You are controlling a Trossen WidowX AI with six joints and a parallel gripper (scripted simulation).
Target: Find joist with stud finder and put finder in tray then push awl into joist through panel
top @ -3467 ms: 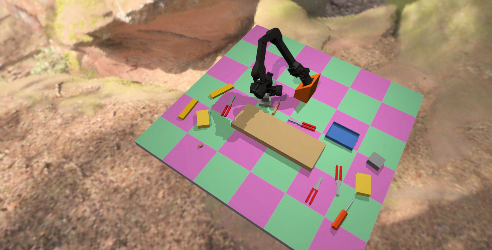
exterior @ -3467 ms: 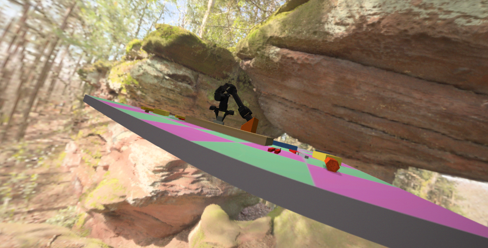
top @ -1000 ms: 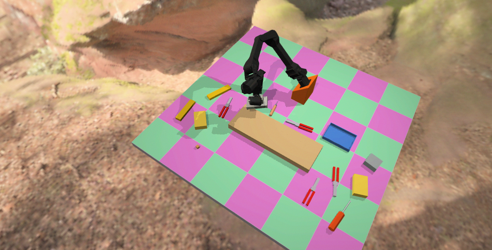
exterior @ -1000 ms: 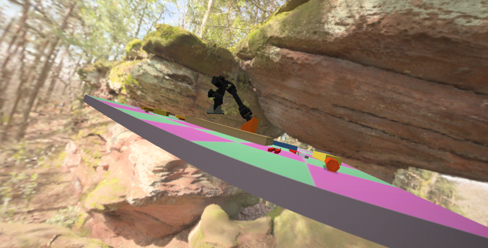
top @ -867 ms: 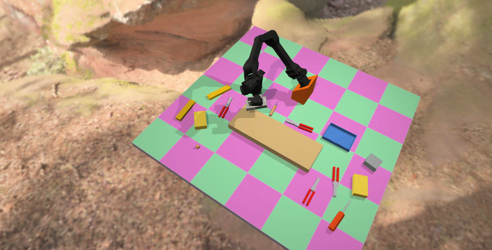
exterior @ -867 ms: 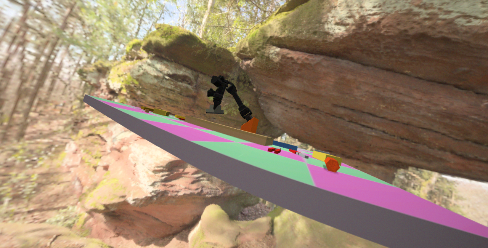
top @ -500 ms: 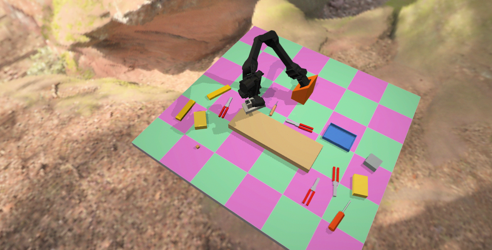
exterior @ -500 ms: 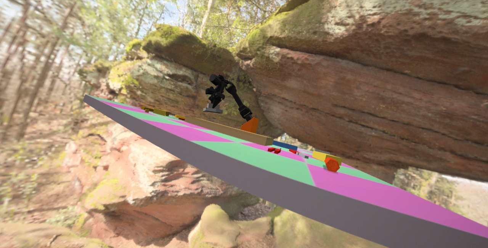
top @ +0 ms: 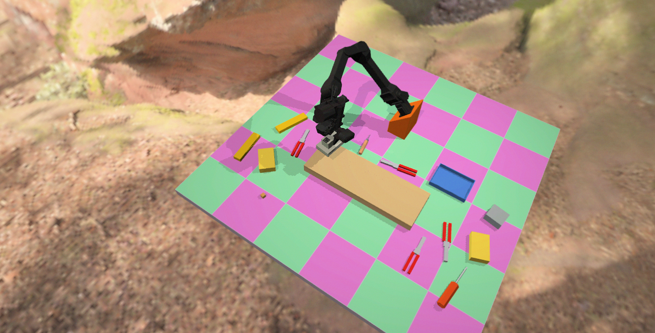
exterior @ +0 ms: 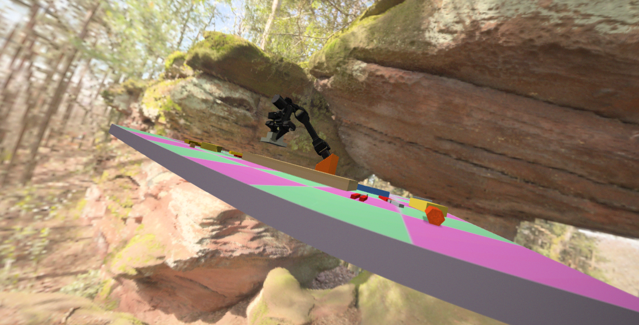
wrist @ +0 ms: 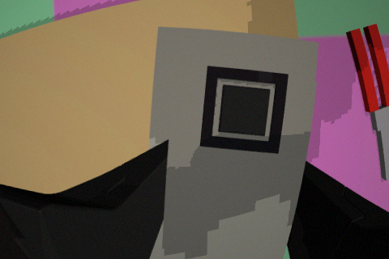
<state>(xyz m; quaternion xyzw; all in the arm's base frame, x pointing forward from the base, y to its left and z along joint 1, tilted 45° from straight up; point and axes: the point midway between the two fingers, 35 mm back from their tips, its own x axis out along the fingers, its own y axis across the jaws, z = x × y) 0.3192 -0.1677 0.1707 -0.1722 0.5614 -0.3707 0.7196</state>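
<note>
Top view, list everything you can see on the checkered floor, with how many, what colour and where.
floor panel: 1, tan, middle of the floor
stud finder: 1, grey, held above the panel's far-left end
awl: 1, wooden handle, just behind the panel
tray: 1, blue, right of the panel
pliers: 4, red handles; one far left, one behind the panel, two near right
screwdriver: 1, orange handle, near-right edge
yellow blocks: 4; three far left, one near right
grey block: 1, right edge
small brown cube: 1, left
orange base: 1, far side
arm: 1, black
tool: 1, black, shut on the stud finder
</note>
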